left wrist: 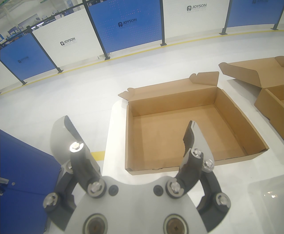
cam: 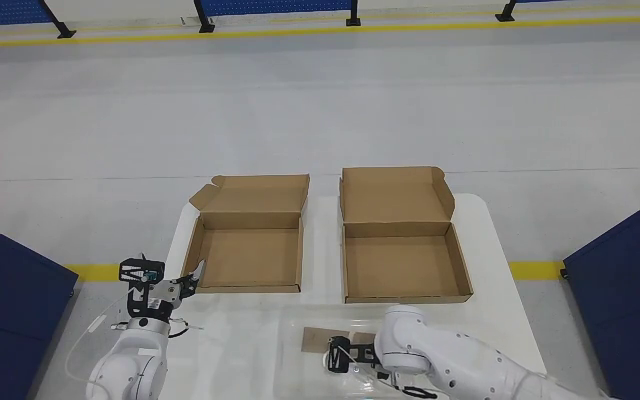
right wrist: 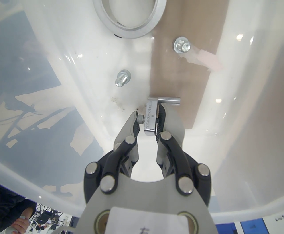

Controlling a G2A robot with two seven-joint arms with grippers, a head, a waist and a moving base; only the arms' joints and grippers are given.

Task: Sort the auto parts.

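Observation:
My right gripper (right wrist: pixel 149 120) is down inside a clear plastic bin (right wrist: pixel 244 124), shut on a small metal block with a pin (right wrist: pixel 151 117). Around it in the bin lie two silver bolts (right wrist: pixel 122 78) (right wrist: pixel 182 45) and a large metal ring (right wrist: pixel 129 16). From above, that gripper (cam: pixel 340 354) sits at the table's front, near a brown card (cam: pixel 325 338). My left gripper (left wrist: pixel 131 137) hangs open and empty just off the left cardboard box (left wrist: pixel 235 119), over the table's left edge (cam: pixel 160 288). Both open boxes (cam: pixel 250 252) (cam: pixel 405 262) hold nothing.
The right box (left wrist: pixel 266 102) stands beside the left one, lids folded back. Blue panels (cam: pixel 30 300) (cam: pixel 610 290) flank the white table (cam: pixel 320 250). A fence of blue and white boards (left wrist: pixel 124 24) runs behind the floor.

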